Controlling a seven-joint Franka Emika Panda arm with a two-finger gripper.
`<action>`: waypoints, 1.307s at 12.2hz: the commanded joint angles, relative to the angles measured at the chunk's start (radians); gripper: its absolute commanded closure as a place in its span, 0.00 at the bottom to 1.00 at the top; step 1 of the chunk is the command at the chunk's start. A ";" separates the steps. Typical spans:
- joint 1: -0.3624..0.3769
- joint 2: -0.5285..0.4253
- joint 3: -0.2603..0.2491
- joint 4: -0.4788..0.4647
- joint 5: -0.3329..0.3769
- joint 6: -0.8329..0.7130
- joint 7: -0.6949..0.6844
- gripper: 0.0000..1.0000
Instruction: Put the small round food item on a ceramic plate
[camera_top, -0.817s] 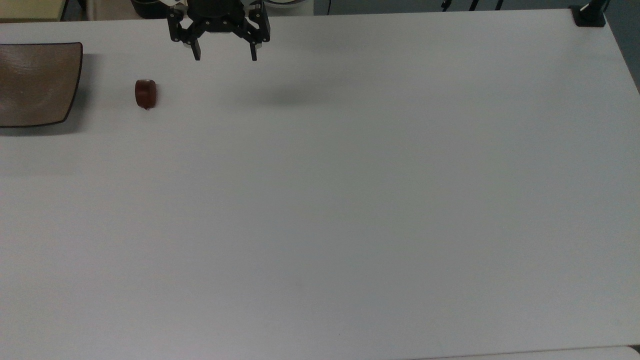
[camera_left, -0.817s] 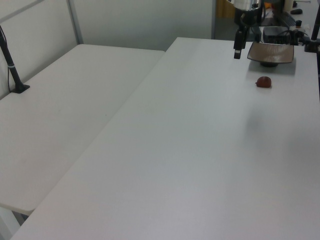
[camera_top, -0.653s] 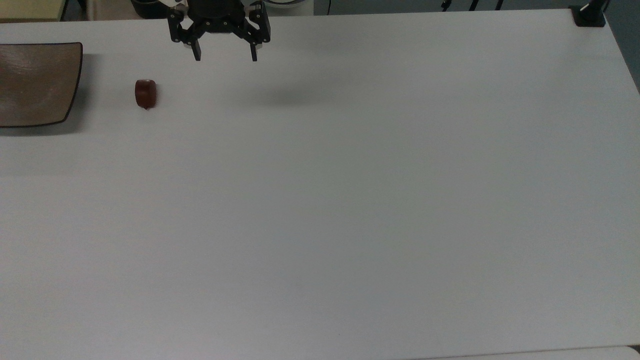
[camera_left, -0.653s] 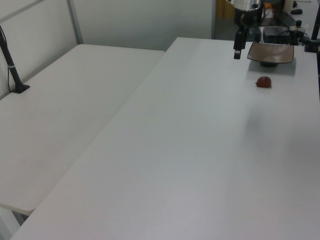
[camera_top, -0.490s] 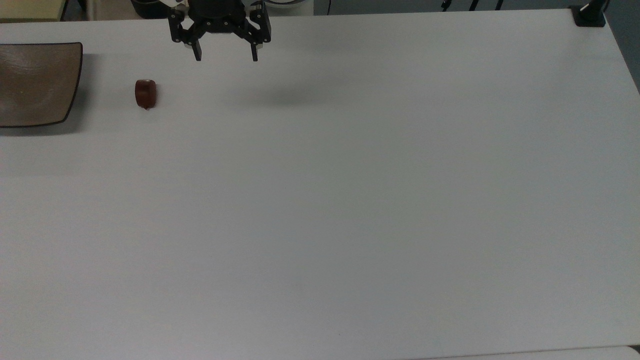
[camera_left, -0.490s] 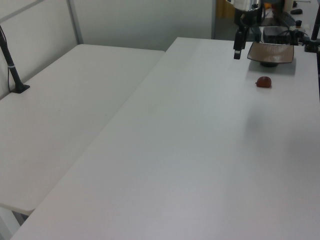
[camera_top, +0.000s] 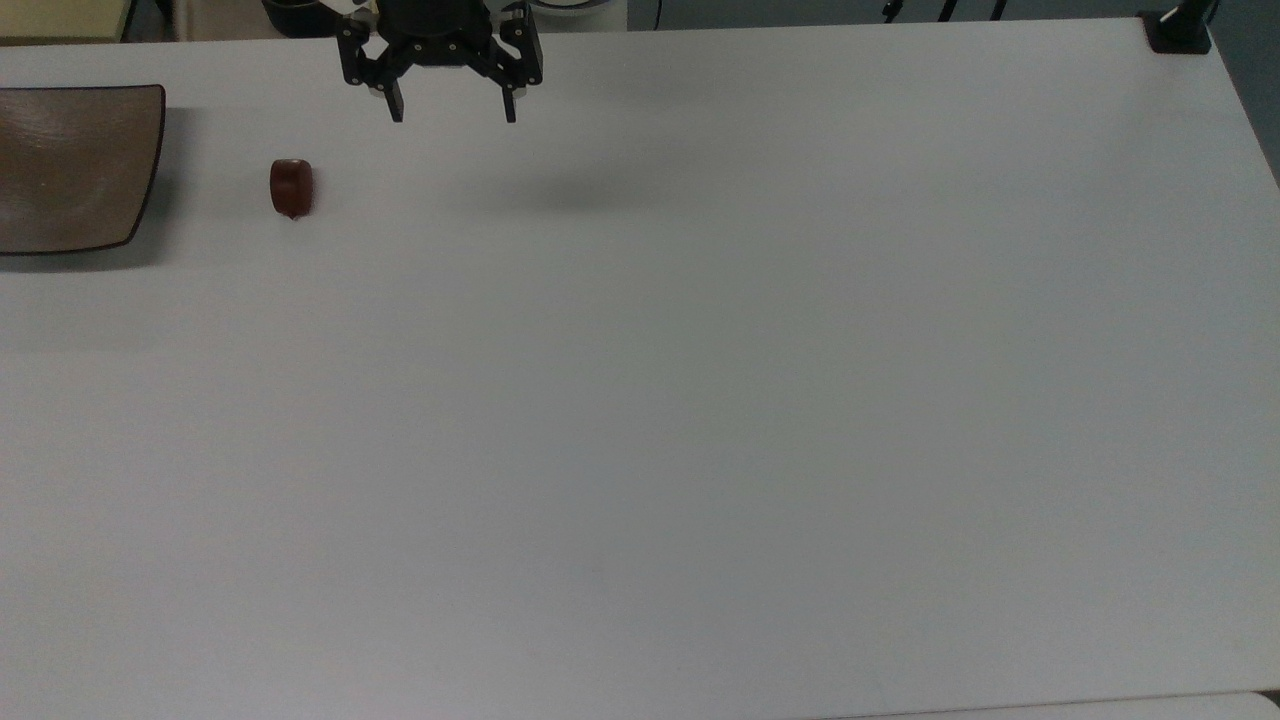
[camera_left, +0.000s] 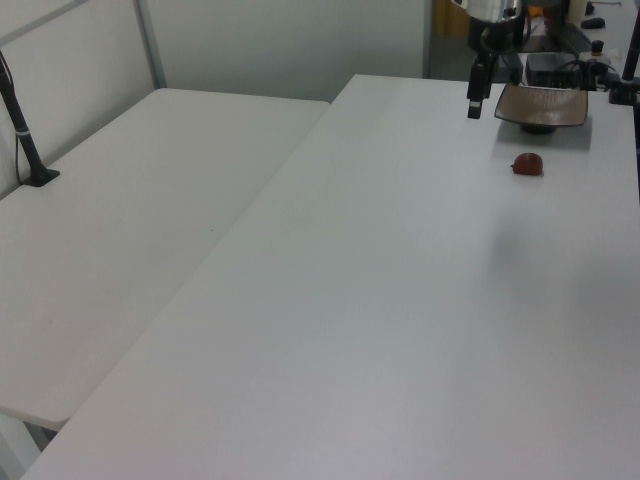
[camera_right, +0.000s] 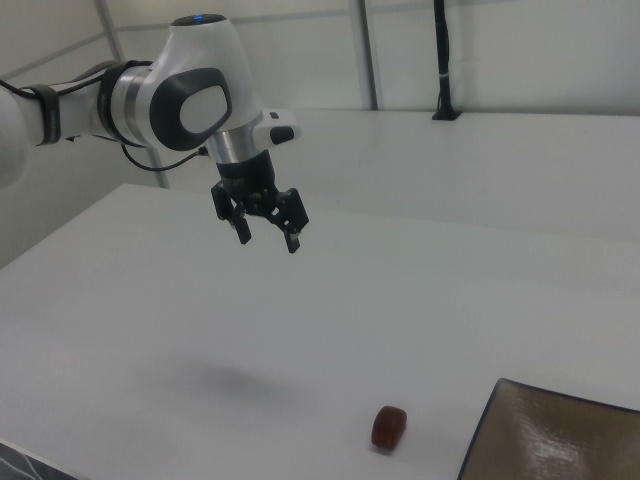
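The small round food item (camera_top: 291, 188) is not in the claw: the gripper (camera_top: 452, 115) hangs released above the worktop (camera_top: 700, 400), its 2 black fingers (camera_top: 395, 103) spread wide apart with nothing between them. In the top view the claw sits over the worktop's far edge, toward the top view's left corner, and its soft shadow falls on the bare surface to the top view's right of it. In the right view the gripper (camera_right: 265, 237) points down from the white arm (camera_right: 180, 95), well above the surface, fingers parted. In the left view the gripper (camera_left: 476, 103) shows as a dark finger hanging just beside the plate's near edge as that camera sees it.

Outward from the claw, the small round food item lies on the worktop, a dark reddish-brown glossy lump, to the top view's left of the claw and a little nearer the camera. It touches neither the gripper nor the plate. In the right view the item (camera_right: 389, 427) rests near the worktop's near edge, just beside the plate; in the left view it (camera_left: 527, 164) lies before the plate.

Farther on, the ceramic plate (camera_top: 70, 165), brown with a thin dark rim, sits at the worktop's edge on the top view's left, cut off by the frame. Its surface is bare in the right view (camera_right: 550, 440) and the left view (camera_left: 541, 104).

A black post base (camera_top: 1178, 30) stands at the worktop's far corner on the top view's right.
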 joint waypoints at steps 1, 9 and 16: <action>0.020 0.000 -0.020 0.004 0.001 0.009 -0.020 0.00; -0.019 -0.032 -0.088 -0.085 0.000 0.074 -0.017 0.00; -0.054 0.002 -0.121 -0.177 -0.072 0.222 -0.032 0.00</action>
